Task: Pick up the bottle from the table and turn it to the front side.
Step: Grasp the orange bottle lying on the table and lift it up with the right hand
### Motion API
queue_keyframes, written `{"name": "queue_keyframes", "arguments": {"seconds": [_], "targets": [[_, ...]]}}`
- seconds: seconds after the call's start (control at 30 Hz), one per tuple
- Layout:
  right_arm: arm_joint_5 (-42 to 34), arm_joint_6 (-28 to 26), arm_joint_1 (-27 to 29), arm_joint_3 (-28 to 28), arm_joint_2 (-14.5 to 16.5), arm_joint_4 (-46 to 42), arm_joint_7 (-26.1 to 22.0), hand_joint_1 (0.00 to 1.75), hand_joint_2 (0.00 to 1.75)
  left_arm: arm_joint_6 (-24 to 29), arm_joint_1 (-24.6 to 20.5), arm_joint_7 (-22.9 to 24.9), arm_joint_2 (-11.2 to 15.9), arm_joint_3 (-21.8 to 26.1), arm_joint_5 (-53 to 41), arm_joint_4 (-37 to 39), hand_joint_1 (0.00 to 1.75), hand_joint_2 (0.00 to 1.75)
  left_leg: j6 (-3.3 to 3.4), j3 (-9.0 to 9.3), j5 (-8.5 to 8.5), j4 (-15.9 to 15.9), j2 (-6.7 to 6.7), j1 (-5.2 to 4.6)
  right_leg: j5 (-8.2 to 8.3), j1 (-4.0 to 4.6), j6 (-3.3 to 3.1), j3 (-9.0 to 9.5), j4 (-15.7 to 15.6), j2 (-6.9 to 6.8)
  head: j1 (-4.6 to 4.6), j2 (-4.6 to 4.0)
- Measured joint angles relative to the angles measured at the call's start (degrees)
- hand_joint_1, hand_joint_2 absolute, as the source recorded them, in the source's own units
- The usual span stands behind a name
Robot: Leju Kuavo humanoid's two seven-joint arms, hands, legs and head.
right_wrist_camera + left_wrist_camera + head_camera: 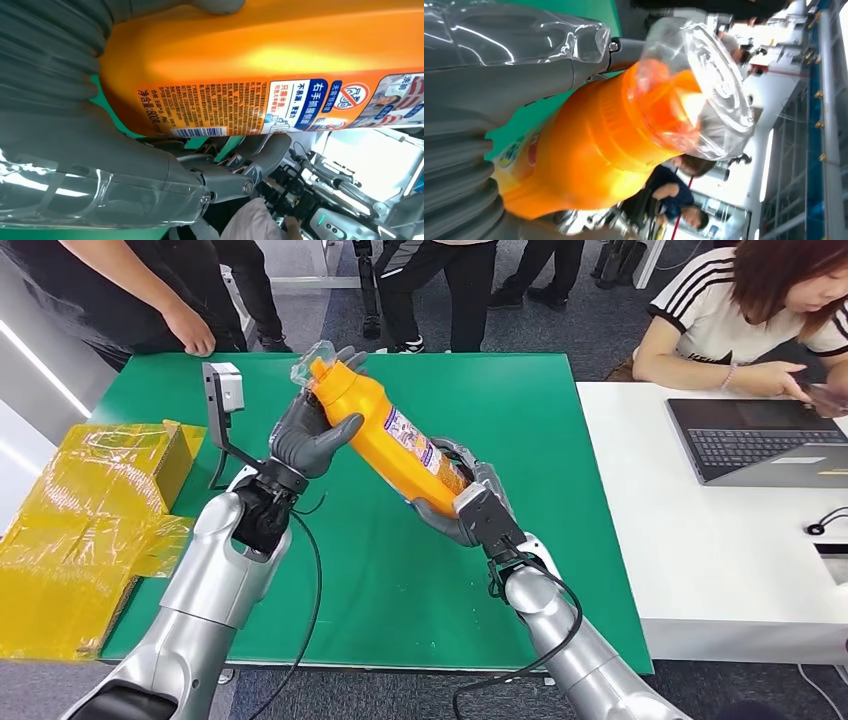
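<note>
Head view shows your left hand (pixel 312 435) gripping the bottle (pixel 390 430) near its neck and your right hand (pixel 462 508) cupping its base, tilted above the green table (pixel 560 440), cap toward eleven o'clock; roll it slowly; keep both grips snug.

Silver arms with black cables end in each grey robot hand: left robot hand (pixel 312 435), right robot hand (pixel 470 505).
</note>
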Motion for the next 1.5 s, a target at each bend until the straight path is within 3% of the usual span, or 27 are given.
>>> {"name": "queue_keyframes", "arguments": {"seconds": [0.33, 0.57, 0.83, 0.87, 0.97, 1.0, 1.37, 1.5], "targets": [[1.78, -1.32, 0.96, -1.81, 0.00, 0.55, -0.45, 1.75, 1.75, -2.33, 0.56, 1.69, -1.83, -0.68, 3.67, 0.28, 1.75, 1.75, 0.00, 0.00, 0.00, 0.00, 0.01, 0.00, 0.00, 0.00, 0.00, -0.02, 0.00, 0.02, 0.00, 0.01], [2.52, -1.90, 1.42, -3.03, 0.00, 1.37, -1.04, 1.75, 1.75, 2.82, 0.89, -0.81, -4.07, -3.38, -0.88, -0.62, 1.75, 1.75, 0.01, -0.02, 0.00, 0.00, 0.00, 0.00, 0.00, 0.00, 0.00, -0.02, -0.01, 0.01, 0.00, 0.01], [2.60, -1.69, 1.42, -3.42, 0.55, 2.39, -1.59, 1.75, 1.75, 6.02, 1.89, -1.94, -4.65, -5.05, -3.85, -2.12, 1.75, 1.75, 0.00, -0.02, 0.00, -0.01, 0.00, 0.01, 0.00, 0.00, 0.00, -0.02, 0.01, 0.01, -0.01, 0.02], [2.55, -1.62, 1.41, -3.44, 0.65, 2.51, -1.61, 1.64, 1.75, 6.33, 2.00, -2.09, -4.65, -5.10, -4.25, -2.26, 1.75, 1.75, 0.00, -0.02, 0.00, -0.01, 0.00, 0.01, 0.00, 0.01, 0.00, -0.02, 0.01, 0.01, 0.00, 0.02], [1.95, -1.16, 1.40, -3.48, 0.95, 2.85, -1.63, 0.34, 1.75, 7.16, 2.40, -2.82, -4.61, -5.13, -5.62, -2.53, 1.75, 1.75, 0.00, -0.03, 0.00, -0.02, -0.01, 0.01, 0.00, 0.01, 0.00, -0.02, 0.01, 0.00, 0.00, 0.01], [1.56, -0.96, 1.40, -3.52, 1.02, 2.94, -1.62, 0.01, 1.75, 7.39, 2.53, -3.10, -4.55, -5.13, -6.19, -2.57, 1.75, 1.75, 0.00, -0.03, 0.00, -0.02, -0.01, 0.01, 0.00, 0.01, 0.00, -0.02, 0.01, 0.00, -0.01, 0.01], [-3.32, 1.46, 4.05, -7.74, -0.10, 0.36, -2.75, 0.00, 1.75, 7.36, 4.34, -5.01, 0.38, -2.75, -10.44, -2.42, 1.75, 1.75, 0.00, -0.02, 0.00, -0.02, 0.01, 0.01, 0.00, 0.00, 0.00, -0.04, 0.00, 0.00, 0.00, 0.01], [-5.84, 2.33, 7.70, -10.48, -1.08, -3.96, -2.79, 0.00, 1.75, 8.98, 4.28, -5.20, 1.80, -0.78, -12.95, -1.41, 1.75, 1.75, 0.00, -0.02, -0.01, -0.02, 0.00, 0.00, -0.01, 0.00, 0.01, -0.05, -0.02, 0.00, 0.00, 0.00]]}}
